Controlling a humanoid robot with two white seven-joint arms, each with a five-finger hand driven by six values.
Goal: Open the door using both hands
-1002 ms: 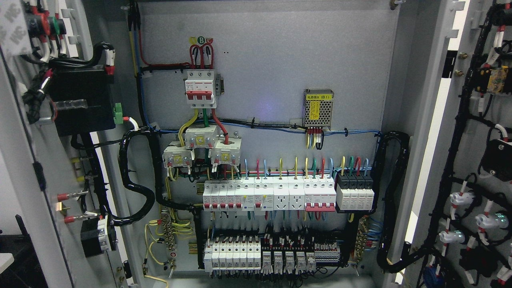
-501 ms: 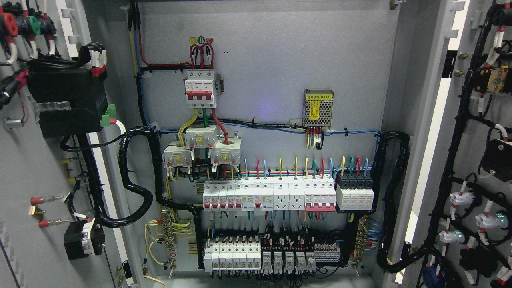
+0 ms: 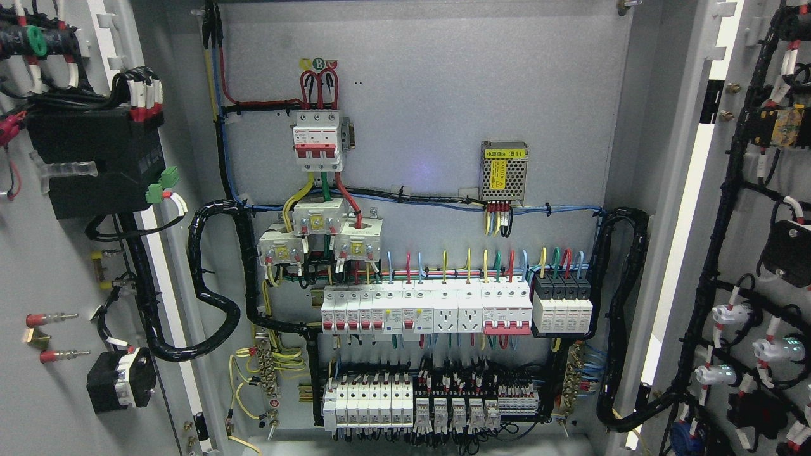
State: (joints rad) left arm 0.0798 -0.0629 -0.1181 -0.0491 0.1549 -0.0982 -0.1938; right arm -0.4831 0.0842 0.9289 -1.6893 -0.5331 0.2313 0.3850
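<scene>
At both side edges of the cabinet, the doors stand swung outward: the left door [image 3: 44, 266] fills the left edge of the view, the right door [image 3: 754, 253] the right edge, inner faces and wiring harnesses turned toward the camera. Each door's long axis runs vertically. Between them the back panel [image 3: 431, 95] with its breaker row [image 3: 424, 307] is fully exposed. Neither hand is in view, so finger state, direction from hand to door and the nearer arm cannot be determined. Judged from this, opening appears essentially complete.

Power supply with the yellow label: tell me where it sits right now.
In the head view, the power supply is mounted on the cabinet's back panel, right of centre, above the right end of the upper row of white breakers and right of the red-handled main breaker.
</scene>
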